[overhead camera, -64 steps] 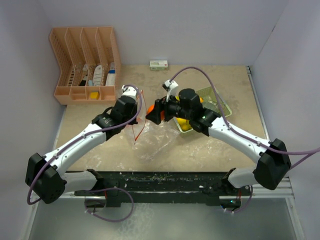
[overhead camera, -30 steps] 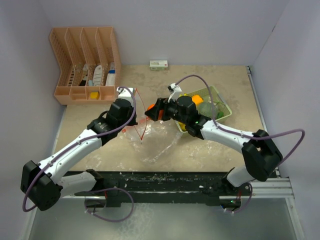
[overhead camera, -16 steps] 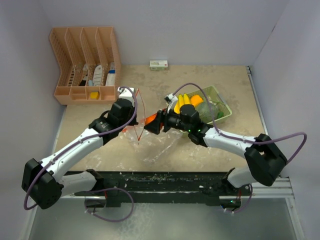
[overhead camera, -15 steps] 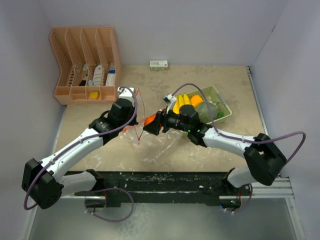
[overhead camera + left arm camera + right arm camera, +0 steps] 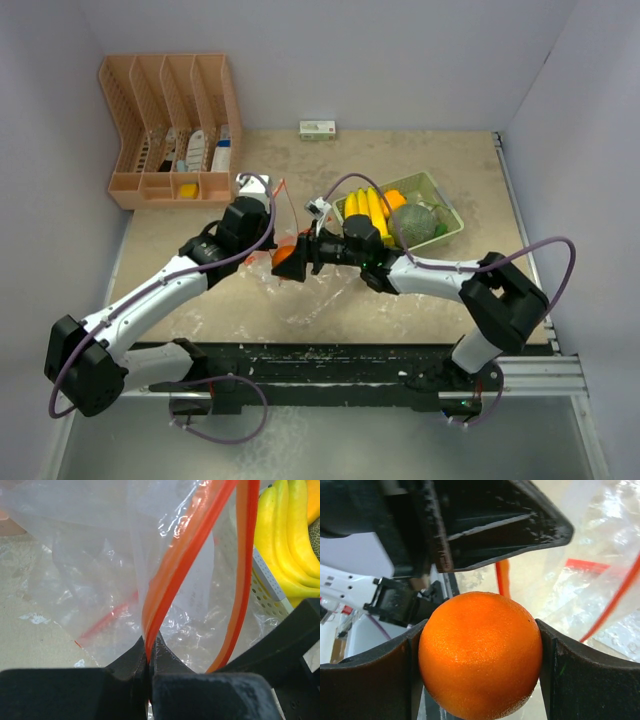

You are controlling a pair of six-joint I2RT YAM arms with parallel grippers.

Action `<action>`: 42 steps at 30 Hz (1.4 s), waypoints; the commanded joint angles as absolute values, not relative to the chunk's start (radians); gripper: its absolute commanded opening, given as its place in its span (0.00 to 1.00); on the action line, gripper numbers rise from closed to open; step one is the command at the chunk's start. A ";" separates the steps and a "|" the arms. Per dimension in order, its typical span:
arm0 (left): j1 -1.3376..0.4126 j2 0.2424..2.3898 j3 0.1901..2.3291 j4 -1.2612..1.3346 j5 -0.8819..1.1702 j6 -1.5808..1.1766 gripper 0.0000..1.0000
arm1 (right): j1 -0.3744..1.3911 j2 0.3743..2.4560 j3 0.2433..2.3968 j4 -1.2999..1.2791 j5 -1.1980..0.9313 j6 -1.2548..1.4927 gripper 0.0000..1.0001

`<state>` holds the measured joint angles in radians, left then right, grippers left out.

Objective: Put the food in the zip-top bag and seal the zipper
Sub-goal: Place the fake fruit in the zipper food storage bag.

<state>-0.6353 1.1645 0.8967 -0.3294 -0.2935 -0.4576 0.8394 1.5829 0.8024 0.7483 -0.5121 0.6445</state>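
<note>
The right end effector (image 5: 292,258) grips a round orange fruit (image 5: 285,254). The wrist view shows its two dark fingers (image 5: 370,680) pressed against opposite sides of the fruit, which fills the gap between them. It is held off the beige counter (image 5: 450,290), right at the mouth of the clear plastic zip-top bag with the orange-red zipper strip (image 5: 310,290). I cannot tell whether it has crossed the rim.

The left end effector (image 5: 149,662) is clamped tight on that zipper strip, its jaws closed with only the thin plastic between them. It holds one side of the mouth up so that the rim stands as a tall loop. The rest of the bag lies crumpled on the counter below and between the two arms. The orange sits just beside this end effector, with the black housing directly above and behind the fruit in the right wrist view.

The other food lies well behind the right end effector in the pale green perforated tray (image 5: 452,222). It holds a bunch of yellow bananas (image 5: 368,210), a round green piece (image 5: 418,222) and a small orange piece (image 5: 395,198).

At the back left of the counter stands a peach-coloured slotted plastic rack (image 5: 170,130). A small white box (image 5: 317,129) lies by the back wall.
</note>
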 commanded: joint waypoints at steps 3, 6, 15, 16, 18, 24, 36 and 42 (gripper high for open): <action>-0.632 1.128 0.911 -0.295 -0.253 -0.481 0.00 | 0.842 1.583 0.882 0.680 -0.355 0.612 0.33; -0.632 1.114 0.902 -0.305 -0.232 -0.491 0.00 | 0.842 1.582 0.890 0.641 -0.274 0.638 0.33; -0.632 1.066 0.861 -0.309 -0.189 -0.514 0.00 | 0.842 1.617 0.968 0.562 -0.163 0.614 0.34; -0.632 1.060 0.863 -0.314 -0.185 -0.514 0.00 | 0.842 1.618 0.969 0.555 -0.147 0.616 0.34; -0.632 1.046 0.861 -0.322 -0.178 -0.516 0.00 | 0.842 1.622 0.982 0.533 -0.111 0.613 0.34; -0.631 1.015 0.855 -0.316 -0.158 -0.533 0.00 | 0.841 1.651 1.070 0.459 -0.082 0.581 0.49; -0.632 1.068 0.804 -0.228 -0.116 -0.564 0.00 | 0.841 1.637 1.128 0.357 -0.063 0.546 1.00; -0.632 1.091 0.798 -0.206 -0.102 -0.569 0.00 | 0.841 1.626 1.140 0.291 -0.070 0.531 0.99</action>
<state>-0.6216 1.0809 0.8066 -0.2508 -0.1871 -0.5396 0.8394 1.6642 1.0695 0.2584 -0.0875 0.5396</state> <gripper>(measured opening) 0.004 0.994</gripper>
